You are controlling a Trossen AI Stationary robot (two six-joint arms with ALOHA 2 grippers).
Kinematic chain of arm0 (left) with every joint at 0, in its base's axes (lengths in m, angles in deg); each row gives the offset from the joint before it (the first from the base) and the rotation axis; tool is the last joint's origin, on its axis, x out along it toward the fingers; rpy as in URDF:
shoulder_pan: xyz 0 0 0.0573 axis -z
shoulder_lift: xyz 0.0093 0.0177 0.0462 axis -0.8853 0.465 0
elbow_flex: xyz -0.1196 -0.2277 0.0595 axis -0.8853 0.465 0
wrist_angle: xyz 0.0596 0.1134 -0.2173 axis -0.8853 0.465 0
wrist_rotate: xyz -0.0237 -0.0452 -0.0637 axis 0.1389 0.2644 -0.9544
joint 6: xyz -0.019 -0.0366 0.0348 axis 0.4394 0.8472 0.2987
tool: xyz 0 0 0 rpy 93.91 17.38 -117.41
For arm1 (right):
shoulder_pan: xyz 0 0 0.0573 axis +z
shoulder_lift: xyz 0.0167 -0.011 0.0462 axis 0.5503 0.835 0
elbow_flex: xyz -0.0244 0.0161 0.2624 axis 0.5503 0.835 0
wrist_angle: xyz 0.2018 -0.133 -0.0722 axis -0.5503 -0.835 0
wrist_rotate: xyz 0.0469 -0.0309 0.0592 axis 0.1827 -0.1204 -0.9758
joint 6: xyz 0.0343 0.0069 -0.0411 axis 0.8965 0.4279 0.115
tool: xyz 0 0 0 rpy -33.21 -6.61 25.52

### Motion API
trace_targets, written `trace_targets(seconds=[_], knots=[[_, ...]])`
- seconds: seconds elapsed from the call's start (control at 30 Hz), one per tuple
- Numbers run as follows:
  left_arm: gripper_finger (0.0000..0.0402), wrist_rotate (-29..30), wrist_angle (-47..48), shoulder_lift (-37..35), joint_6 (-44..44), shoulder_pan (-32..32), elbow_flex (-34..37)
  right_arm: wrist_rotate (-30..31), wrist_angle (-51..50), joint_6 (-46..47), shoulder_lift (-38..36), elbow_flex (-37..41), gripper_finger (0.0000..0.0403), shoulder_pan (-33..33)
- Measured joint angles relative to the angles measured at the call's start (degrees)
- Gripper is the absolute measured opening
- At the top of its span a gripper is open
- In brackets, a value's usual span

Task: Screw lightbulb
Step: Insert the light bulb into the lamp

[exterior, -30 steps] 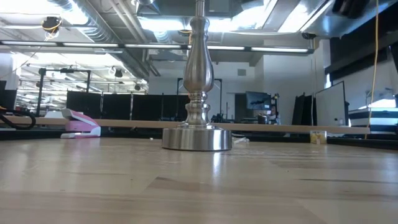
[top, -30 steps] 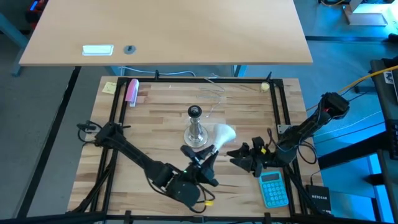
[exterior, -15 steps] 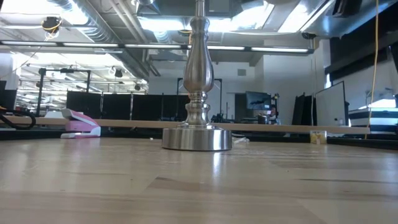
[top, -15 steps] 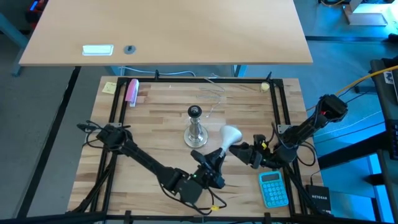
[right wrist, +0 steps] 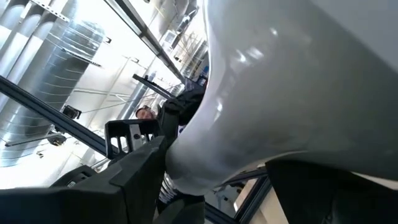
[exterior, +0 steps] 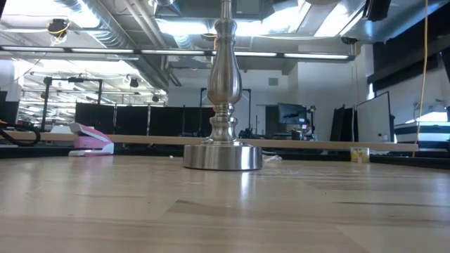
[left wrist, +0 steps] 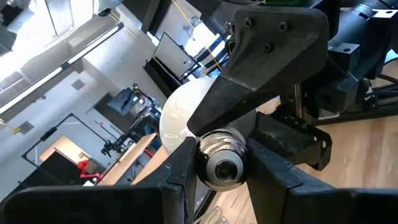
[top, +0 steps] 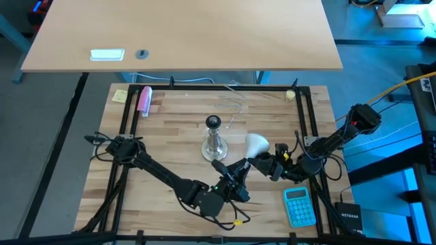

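The white lightbulb (top: 255,143) is up in the air to the right of the silver lamp stand (top: 214,141), and both grippers are on it. My right gripper (top: 268,162) is shut on its white body, which fills the right wrist view (right wrist: 292,81). My left gripper (top: 240,169) comes from the near side and is shut on the silvery screw base (left wrist: 219,149). The stand rests upright on its round foot (exterior: 222,157), with its black socket top (top: 214,122) bare. My left gripper pinches the bulb's screw base (left wrist: 211,146) between its two fingers (left wrist: 180,168), one on each side. The base's end faces back along the fingers. They come slanting from the table's near left. The bulb is clear of the table. My right gripper pinches the bulb's white body where it narrows toward the base (right wrist: 205,162), one finger (right wrist: 124,180) on each side. The fingers come from the table's right and lie across the bulb. The bulb is lifted clear, with its globe toward the far edge.
A blue calculator (top: 300,205) lies near the right arm at the front right. A pink stapler (top: 144,99) and a yellow note (top: 120,95) lie at the far left. Black frame rails (top: 304,116) edge the table. A clear cord (top: 231,105) lies behind the stand.
My left gripper has carried the bulb toward the table's right, held by its base. My right gripper has moved a little toward the far edge, onto the bulb's white body. The bulb stays clear of the table.
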Motion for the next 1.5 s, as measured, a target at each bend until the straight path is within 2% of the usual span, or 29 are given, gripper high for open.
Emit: trace_targets(seconds=[0.27,0.4,0.67,0.83,1.03,1.2,1.33,1.5], knots=[[0.0092,-0.4,-0.2,0.0,1.8,0.0,0.0,0.0,0.7,-0.8,0.0,0.0,0.0266,0.0],[0.0092,-0.2,0.2,0.1,1.8,-0.5,0.0,2.5,-0.5,-2.7,0.0,0.0,0.0266,-0.1],[0.0092,1.4,1.1,0.1,3.1,-0.9,0.0,4.4,3.2,-7.1,0.2,0.0,0.0288,-1.2],[0.0092,2.4,1.3,0.1,3.6,-1.0,0.0,2.6,2.1,-6.1,0.1,0.0,0.0287,-1.3],[0.0092,2.5,1.3,0.1,4.5,-1.5,0.0,6.8,5.3,-7.9,0.1,0.0,0.0286,-2.4],[0.0092,3.9,1.3,0.0,4.4,-1.7,0.0,2.6,5.4,-6.8,0.1,0.1,0.0286,-4.9],[0.0092,4.0,1.4,0.0,4.5,-1.7,0.0,1.8,5.5,-7.6,0.1,0.1,0.0268,-4.9],[0.0092,4.0,1.4,0.0,5.1,-1.6,0.0,-1.0,5.7,-8.3,0.0,0.1,0.0212,-4.9]])
